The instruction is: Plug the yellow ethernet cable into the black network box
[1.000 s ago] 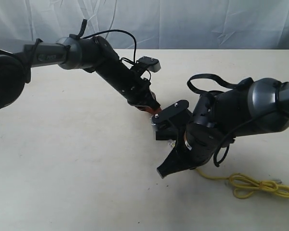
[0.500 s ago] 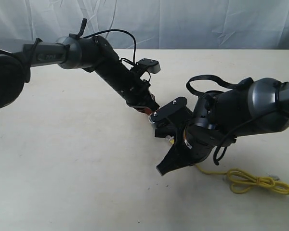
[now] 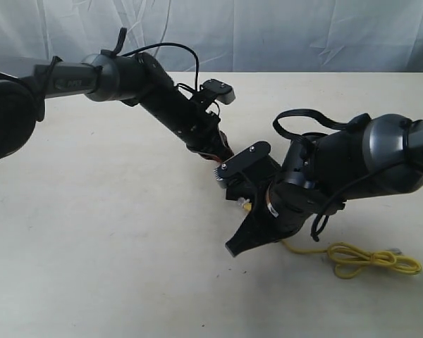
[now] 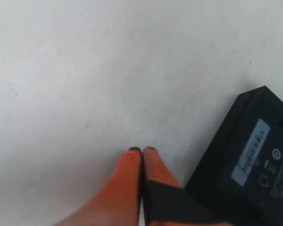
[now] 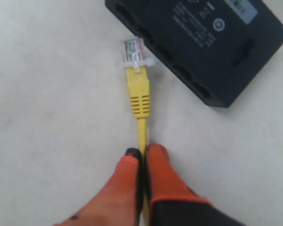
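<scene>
The yellow ethernet cable [image 5: 138, 92] is pinched just behind its yellow boot by my right gripper [image 5: 142, 149], which is shut on it. Its clear plug [image 5: 132, 49] points at the port side of the black network box [image 5: 203, 37], close to one corner and still outside the ports. The rest of the cord trails to a loose coil [image 3: 370, 260] on the table. My left gripper [image 4: 142, 150] is shut and empty, its fingers lying beside the box [image 4: 254, 165]; I cannot tell if they touch it. In the exterior view the right wrist hides most of the box.
The pale tabletop [image 3: 113, 232] stretches to the left and front. Both arms meet near the middle; the left gripper [image 3: 223, 159] is just behind the right wrist's camera bracket [image 3: 241, 158]. A grey-white cloth backdrop [image 3: 282, 35] hangs behind the table.
The right gripper has carried the plug a little left, toward the box, dragging the coil left along the table. The left gripper has shifted slightly back.
</scene>
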Available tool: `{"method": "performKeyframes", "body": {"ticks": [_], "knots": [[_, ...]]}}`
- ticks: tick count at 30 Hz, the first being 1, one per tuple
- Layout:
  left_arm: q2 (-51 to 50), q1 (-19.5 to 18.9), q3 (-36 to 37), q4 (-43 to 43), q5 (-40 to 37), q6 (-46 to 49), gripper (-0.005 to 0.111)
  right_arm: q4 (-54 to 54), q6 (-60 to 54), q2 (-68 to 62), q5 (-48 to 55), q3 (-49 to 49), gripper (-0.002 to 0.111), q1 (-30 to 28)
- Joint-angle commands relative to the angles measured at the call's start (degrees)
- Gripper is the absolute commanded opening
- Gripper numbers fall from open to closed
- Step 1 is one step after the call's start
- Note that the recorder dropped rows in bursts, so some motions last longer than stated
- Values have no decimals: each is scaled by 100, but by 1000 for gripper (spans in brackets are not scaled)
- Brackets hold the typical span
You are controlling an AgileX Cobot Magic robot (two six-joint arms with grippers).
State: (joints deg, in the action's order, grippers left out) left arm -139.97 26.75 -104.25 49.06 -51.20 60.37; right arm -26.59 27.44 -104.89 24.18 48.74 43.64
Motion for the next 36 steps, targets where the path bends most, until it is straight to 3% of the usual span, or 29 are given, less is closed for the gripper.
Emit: {"method": "performKeyframes", "body": {"ticks": [1, 8, 26, 29, 33, 36], "knots": [[-233, 15, 14, -105, -544, 40, 0, -48, 433, -2, -38, 23, -1, -26], [-275, 15, 14, -148, -775, 40, 0, -705, 1386, -2, 378, 23, -1, -26], [-265, 15, 14, -206, -1203, 167, 0, -1113, 1468, -2, -291, 23, -1, -26], [-252, -9, 14, -249, -1109, 97, 0, -1006, 1468, -2, -238, 23, 9, -26], [-115, -108, 14, -610, -762, -523, 0, -840, 1468, -2, -31, 23, 36, -26], [160, -252, 14, -1252, -459, -1149, 0, -454, 1468, 72, 107, 51, 41, -26]]}}
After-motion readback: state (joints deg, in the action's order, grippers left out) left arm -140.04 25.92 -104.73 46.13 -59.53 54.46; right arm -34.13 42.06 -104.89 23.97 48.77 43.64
